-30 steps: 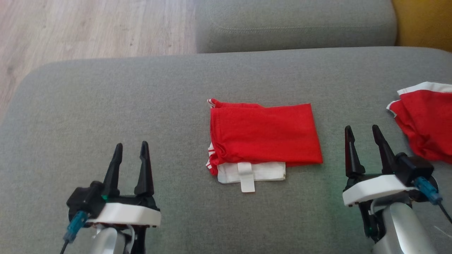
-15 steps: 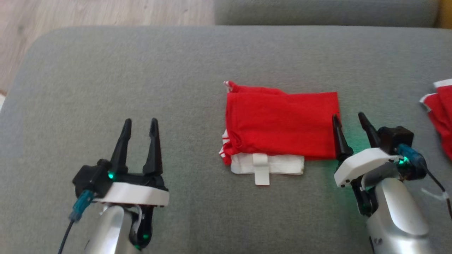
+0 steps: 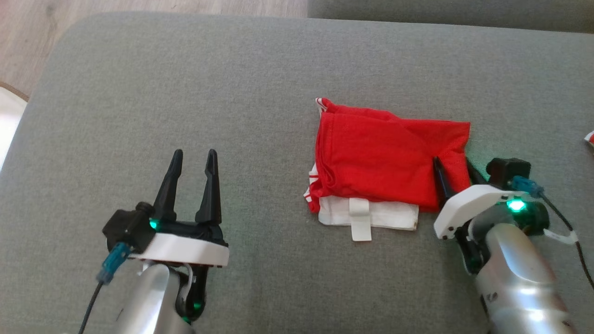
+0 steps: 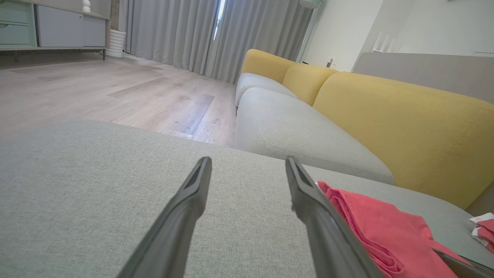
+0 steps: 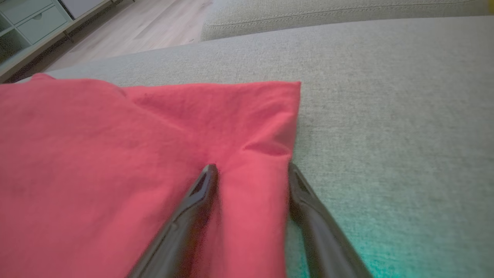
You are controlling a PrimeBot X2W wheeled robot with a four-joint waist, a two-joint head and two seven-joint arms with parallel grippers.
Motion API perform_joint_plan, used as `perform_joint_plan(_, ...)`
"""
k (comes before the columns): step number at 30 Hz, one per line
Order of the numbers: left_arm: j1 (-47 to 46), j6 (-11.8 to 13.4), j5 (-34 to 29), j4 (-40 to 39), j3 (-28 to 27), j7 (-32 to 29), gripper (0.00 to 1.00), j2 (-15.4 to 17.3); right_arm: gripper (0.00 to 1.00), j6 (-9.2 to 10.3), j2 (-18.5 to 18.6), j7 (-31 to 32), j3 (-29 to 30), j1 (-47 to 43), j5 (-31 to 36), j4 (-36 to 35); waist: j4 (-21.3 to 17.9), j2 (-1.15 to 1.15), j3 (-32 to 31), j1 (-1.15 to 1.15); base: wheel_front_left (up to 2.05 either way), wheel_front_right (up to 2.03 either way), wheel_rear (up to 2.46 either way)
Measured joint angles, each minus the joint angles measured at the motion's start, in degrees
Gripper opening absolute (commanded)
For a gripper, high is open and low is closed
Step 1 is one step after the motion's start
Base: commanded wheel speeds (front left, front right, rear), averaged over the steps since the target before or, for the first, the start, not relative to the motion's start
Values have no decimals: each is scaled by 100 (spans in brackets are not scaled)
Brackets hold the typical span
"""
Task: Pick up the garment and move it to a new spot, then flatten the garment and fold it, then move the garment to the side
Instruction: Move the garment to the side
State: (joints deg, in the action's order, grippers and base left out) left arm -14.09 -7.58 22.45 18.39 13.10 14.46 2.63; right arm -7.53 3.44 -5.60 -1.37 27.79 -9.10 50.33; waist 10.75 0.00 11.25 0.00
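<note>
One red garment (image 3: pixel 390 153), folded into a rough rectangle, lies right of centre on the grey sofa cushion (image 3: pixel 185 69). A white band (image 3: pixel 394 215) with a white tab (image 3: pixel 361 226) projects from its near edge.

Material: thin soft cloth, judged light, limp and not fragile. The layers would likely slide apart or fall open if lifted by a single ply.

Recommended hold: pinch through all layers at the right-hand edge and keep the lift low so the fold survives.

Right gripper (image 3: pixel 452 163): jaws apart, straddling the garment's right edge. In the right wrist view one finger lies on the cloth and the other sits at the hem against the cushion. A small ridge of fabric is raised between them, and it is not clamped.

Left gripper (image 3: pixel 195 153): jaws wide apart and empty, over bare cushion, well apart from the garment's left side.

Step judged in hand: taking hold for the move to the side.
</note>
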Motion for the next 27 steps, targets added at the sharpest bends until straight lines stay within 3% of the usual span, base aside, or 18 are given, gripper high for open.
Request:
perform_joint_plan(1, 0, 0, 0, 8, 0, -1, 100, 0, 0, 0, 8, -5, -68, 33, -19, 64, -6, 0, -7, 0, 0, 0, 0)
perform_joint_plan(9, 31, 0, -1, 88, 90, 0, 100, 4, 0, -1, -13, -458, -402, 96, 387, 426, -235, 0, -255, 0, 0, 0, 0)
perform_joint_plan(17, 66, 0, -96, 10, 213, 0, 100, 14, 0, -1, 98, -581, -582, 142, 1344, 51, -846, 0, -434, 0, 0, 0, 0)
perform_joint_plan(23, 56, 0, -134, -42, 360, 0, 100, 9, 0, -1, 731, -334, -988, 432, 1494, -547, -1325, 0, -409, 0, 0, 0, 0)
perform_joint_plan(27, -66, 0, -133, -142, 416, 7, 100, 5, 0, -1, 1689, -12, -1100, 688, 1277, -945, -1568, 0, -147, 0, 0, 0, 0)
